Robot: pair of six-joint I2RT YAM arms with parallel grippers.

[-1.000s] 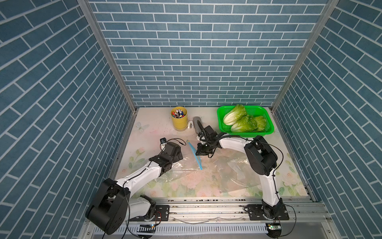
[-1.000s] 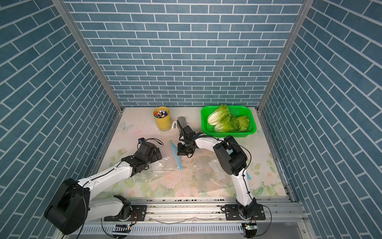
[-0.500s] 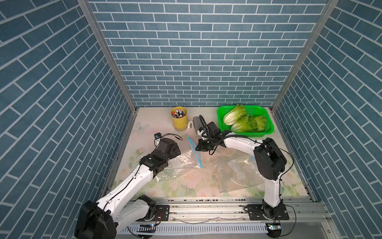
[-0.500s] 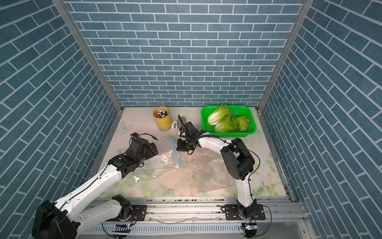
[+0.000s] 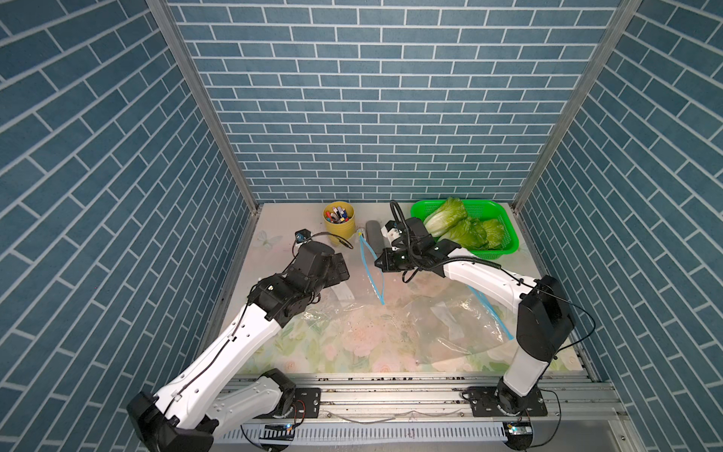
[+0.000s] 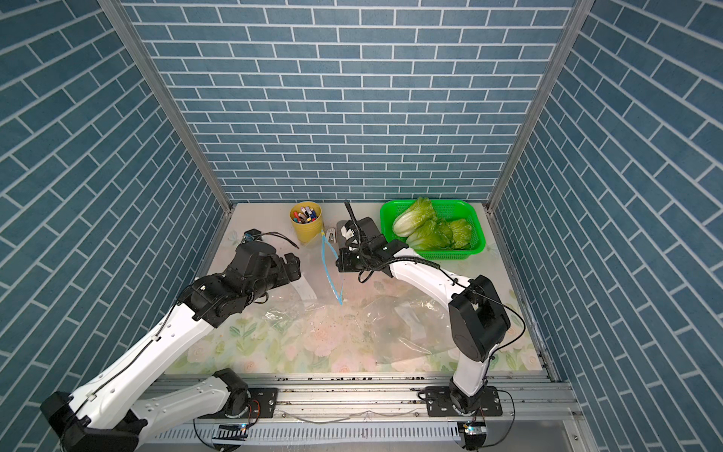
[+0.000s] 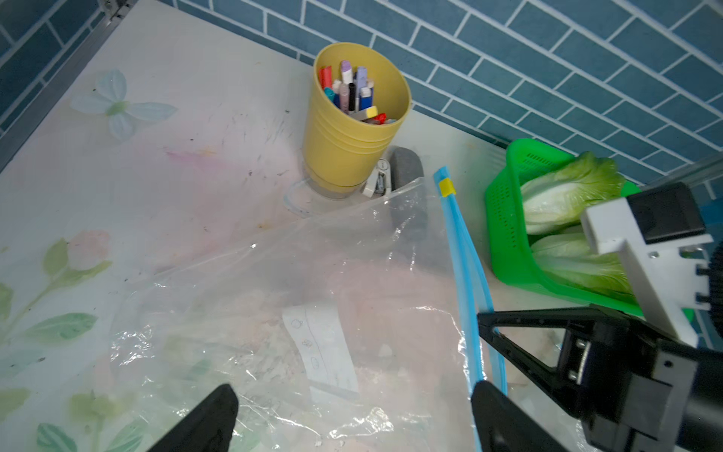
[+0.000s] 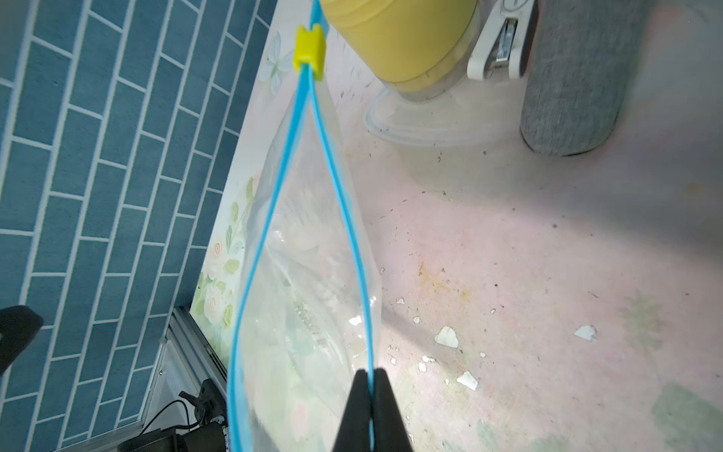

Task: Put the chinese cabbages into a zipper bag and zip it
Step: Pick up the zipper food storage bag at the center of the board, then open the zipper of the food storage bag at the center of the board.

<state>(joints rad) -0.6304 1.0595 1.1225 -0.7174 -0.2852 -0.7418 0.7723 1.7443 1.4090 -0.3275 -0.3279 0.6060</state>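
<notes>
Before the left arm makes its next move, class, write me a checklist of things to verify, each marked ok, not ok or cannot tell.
1. The right tool is shut on one blue lip of the clear plastic zipper bag: ok.
2. The bag's mouth is parted, its two lips apart: ok.
3. The small yellow slider sits at the zipper's far end: ok.
4. The left tool is open and empty: ok.
5. The light-green chinese cabbages are inside the bag: not ok; they lie in the green plastic basket.
6. The mouth is wide enough for a cabbage: cannot tell.
</notes>
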